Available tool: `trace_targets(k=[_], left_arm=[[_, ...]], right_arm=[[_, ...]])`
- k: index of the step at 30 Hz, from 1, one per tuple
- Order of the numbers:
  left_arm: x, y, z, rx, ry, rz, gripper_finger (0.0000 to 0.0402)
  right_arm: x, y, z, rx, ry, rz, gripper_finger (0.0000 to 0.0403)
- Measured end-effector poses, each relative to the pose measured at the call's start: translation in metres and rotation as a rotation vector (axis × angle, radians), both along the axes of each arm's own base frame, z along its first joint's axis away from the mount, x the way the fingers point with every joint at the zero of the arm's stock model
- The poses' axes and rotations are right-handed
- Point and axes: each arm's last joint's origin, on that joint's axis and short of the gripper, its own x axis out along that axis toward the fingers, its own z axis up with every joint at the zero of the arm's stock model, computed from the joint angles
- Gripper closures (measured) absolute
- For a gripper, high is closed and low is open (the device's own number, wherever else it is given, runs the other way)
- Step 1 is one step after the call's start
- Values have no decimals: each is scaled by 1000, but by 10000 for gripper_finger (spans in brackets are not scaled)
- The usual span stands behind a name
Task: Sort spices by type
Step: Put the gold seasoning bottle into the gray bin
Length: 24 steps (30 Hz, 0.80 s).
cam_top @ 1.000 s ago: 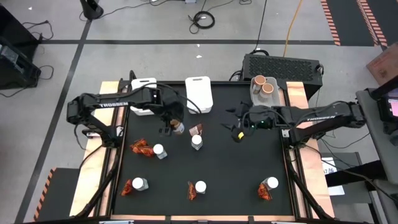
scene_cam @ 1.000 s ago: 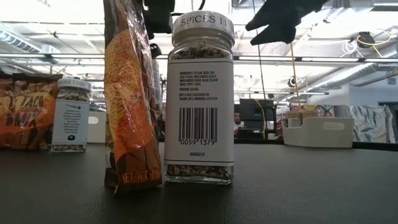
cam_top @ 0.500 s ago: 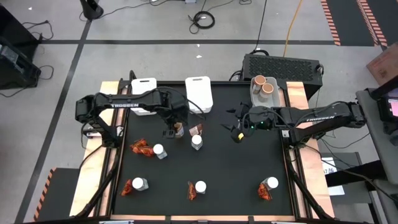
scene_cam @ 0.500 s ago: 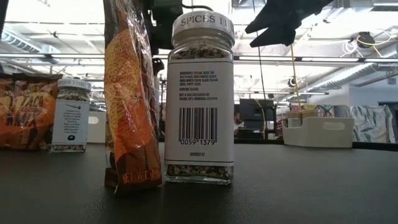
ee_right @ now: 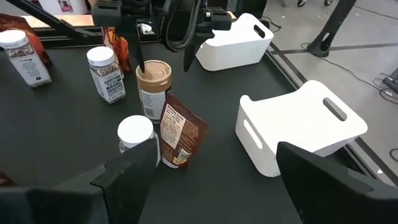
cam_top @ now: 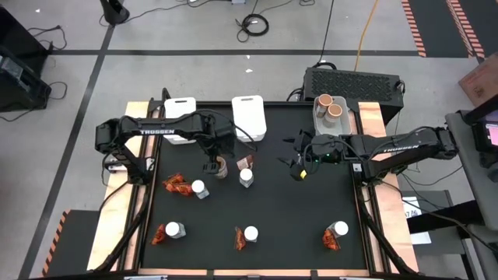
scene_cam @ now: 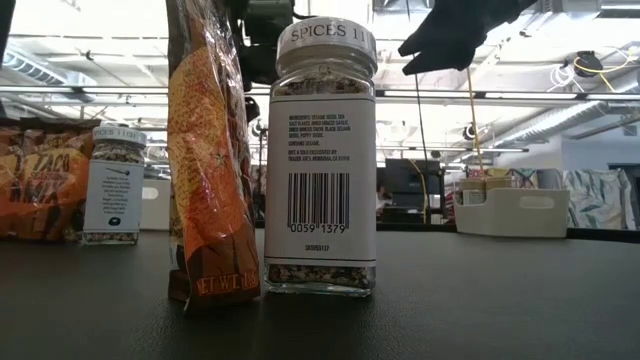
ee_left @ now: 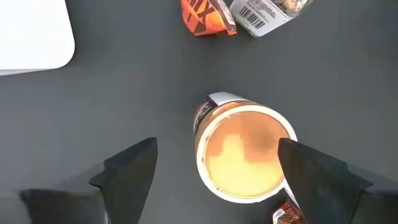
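Observation:
A short tub with a tan top [ee_left: 245,152] stands upright on the black table, left of centre [cam_top: 222,165]. My left gripper [ee_left: 217,146] is open and points down over it. The left wrist view shows one finger on each side of the tub's top [ee_right: 153,73]. I cannot tell whether either finger touches it. A brown sachet [ee_right: 177,140] and a clear jar with a white lid [ee_right: 137,134] stand just right of the tub. My right gripper [cam_top: 298,168] is open and hovers right of centre, touching nothing. Two more tubs [cam_top: 330,105] sit in the far-right bin.
Two white bins [cam_top: 249,117] [cam_top: 179,118] stand at the far edge. Jars paired with red-orange sachets are spread over the near half [cam_top: 199,188] [cam_top: 174,229] [cam_top: 250,233] [cam_top: 340,229]. One jar [scene_cam: 322,160] and one sachet [scene_cam: 210,160] fill the low view. There is bare table between my right gripper and the near row.
My left arm has reached a little farther over the table. Its gripper has moved slightly toward the near edge, set the tan-topped tub upright and let go of it. The jars and sachets have stayed where they were.

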Motion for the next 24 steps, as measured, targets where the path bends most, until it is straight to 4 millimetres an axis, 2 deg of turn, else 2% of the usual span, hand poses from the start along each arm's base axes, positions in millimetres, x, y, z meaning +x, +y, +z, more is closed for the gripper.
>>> trace_targets(k=[2,6,10,13,17,24], left_arm=[[-4,-1,7,11,-15,-12,65],[-20,-2,40,91,-127,4,64],[-45,-5,72,140,-307,76,63],[-66,-10,88,155,-500,107,63],[-96,-17,87,172,-748,148,63],[-134,-25,53,176,-1057,195,63]], right_arm=[[1,0,1,1,-9,0,78],[11,1,-2,1,-45,2,78],[32,-2,-2,-3,-126,91,78],[54,-7,2,-5,-141,129,78],[88,-23,5,-22,-124,192,78],[151,-47,4,40,-60,277,78]])
